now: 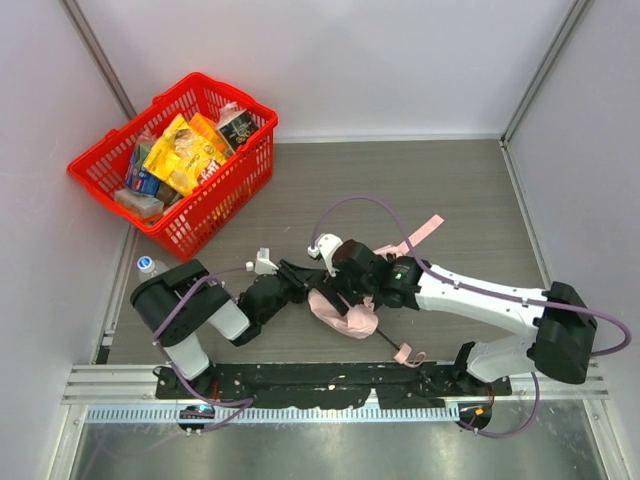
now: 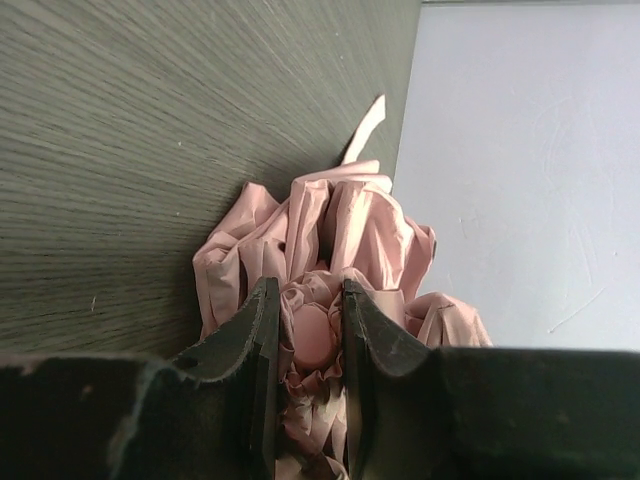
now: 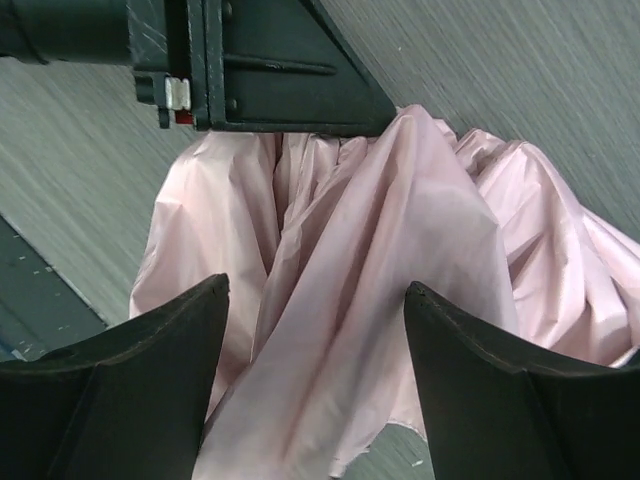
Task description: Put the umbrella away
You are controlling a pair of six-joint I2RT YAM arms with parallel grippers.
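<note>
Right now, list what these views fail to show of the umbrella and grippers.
- Left wrist view: what the left gripper pinches inside the umbrella; folds cover it.
- Right wrist view: shaft and handle; fabric fills the view past the open right gripper.
- Top view: most of the canopy, under both grippers.
- Top view: packet labels in the red basket, too small.

the top view looks down over the whole table (image 1: 440,190). both wrist views sit close on the umbrella (image 2: 350,230), which all share.
</note>
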